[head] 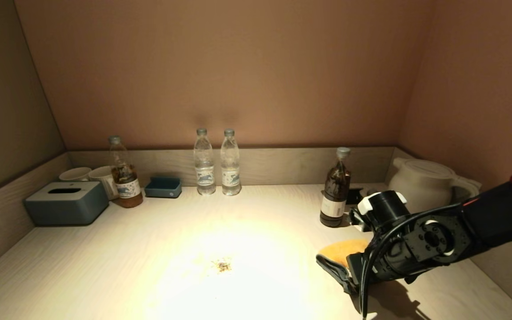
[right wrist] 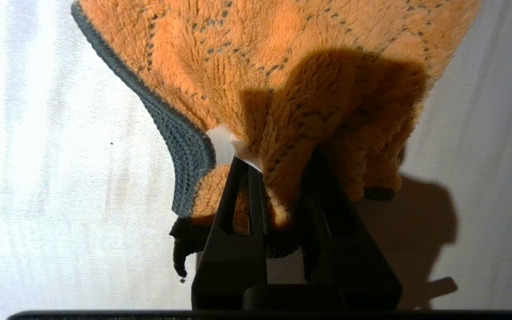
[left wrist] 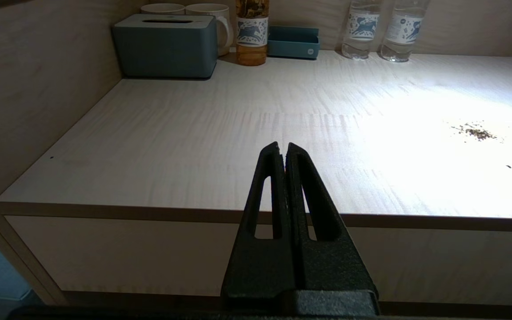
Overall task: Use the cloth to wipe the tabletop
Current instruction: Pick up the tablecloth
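Observation:
The yellow-orange cloth (head: 344, 250) with grey-blue edging lies on the pale wood-grain tabletop (head: 149, 249) at the right front. My right gripper (head: 334, 263) is shut on a bunched fold of the cloth (right wrist: 282, 80). The cloth's white label (right wrist: 222, 144) sits by one fingertip, and the rest of the cloth spreads in loose folds over the tabletop (right wrist: 60, 178) ahead of the gripper (right wrist: 278, 164). A small patch of brown crumbs (head: 222, 265) lies in the lit middle, left of the cloth. My left gripper (left wrist: 282, 149) is shut and empty, held off the front left edge of the tabletop (left wrist: 238, 111), out of the head view.
A dark tea bottle (head: 336, 191) stands just behind the right gripper, with a white kettle (head: 425, 182) in the back right corner. Two water bottles (head: 217, 164), a blue tray (head: 163, 187), another tea bottle (head: 125, 178), mugs (head: 78, 174) and a grey-blue tissue box (head: 66, 203) line the back left.

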{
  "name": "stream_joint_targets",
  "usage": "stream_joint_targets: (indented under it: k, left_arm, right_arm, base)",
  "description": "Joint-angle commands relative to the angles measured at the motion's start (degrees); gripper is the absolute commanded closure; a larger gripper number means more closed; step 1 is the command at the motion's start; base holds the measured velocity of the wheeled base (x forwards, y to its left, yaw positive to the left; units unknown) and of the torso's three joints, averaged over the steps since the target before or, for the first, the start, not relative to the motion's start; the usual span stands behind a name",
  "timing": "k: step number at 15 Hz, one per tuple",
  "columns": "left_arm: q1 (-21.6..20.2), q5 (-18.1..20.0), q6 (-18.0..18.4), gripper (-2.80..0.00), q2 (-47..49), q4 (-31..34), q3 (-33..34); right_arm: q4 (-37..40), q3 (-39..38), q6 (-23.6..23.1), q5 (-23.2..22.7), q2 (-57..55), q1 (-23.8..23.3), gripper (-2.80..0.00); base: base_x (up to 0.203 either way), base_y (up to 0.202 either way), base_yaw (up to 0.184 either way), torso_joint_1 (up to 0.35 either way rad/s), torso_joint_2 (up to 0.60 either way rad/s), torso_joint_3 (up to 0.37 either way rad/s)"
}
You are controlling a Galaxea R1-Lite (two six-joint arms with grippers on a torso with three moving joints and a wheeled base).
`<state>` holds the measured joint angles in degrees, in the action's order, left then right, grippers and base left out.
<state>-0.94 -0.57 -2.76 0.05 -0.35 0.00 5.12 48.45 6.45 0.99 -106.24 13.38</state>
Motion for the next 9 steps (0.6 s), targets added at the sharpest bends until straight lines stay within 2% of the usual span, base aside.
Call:
stream_joint_targets:
  k: [1, 5, 9]
  left_arm:
    - [-0.03, -0.04, -0.06, 0.0, 0.04, 0.0, 0.0]
    - [-0.03, -0.04, -0.06, 0.0, 0.04, 0.0, 0.0]
    - [-0.03, -0.04, -0.06, 0.0, 0.04, 0.0, 0.0]
  right_arm:
    - [-0.68, 0.24, 0.01, -0.2, 4.84, 1.87, 0.0]
    - [-1.15, 1.01, -0.1, 0.02, 12.75, 8.57, 0.0]
    - [-1.08, 3.53, -0.14, 0.83, 14.75, 12.75, 0.0]
  base:
    - [0.0, 0.0, 0.0, 0.0, 0.0, 0.0]
    - [0.0, 0.0, 0.0, 0.0, 0.0, 0.0]
    - [0.0, 0.0, 0.0, 0.0, 0.0, 0.0]
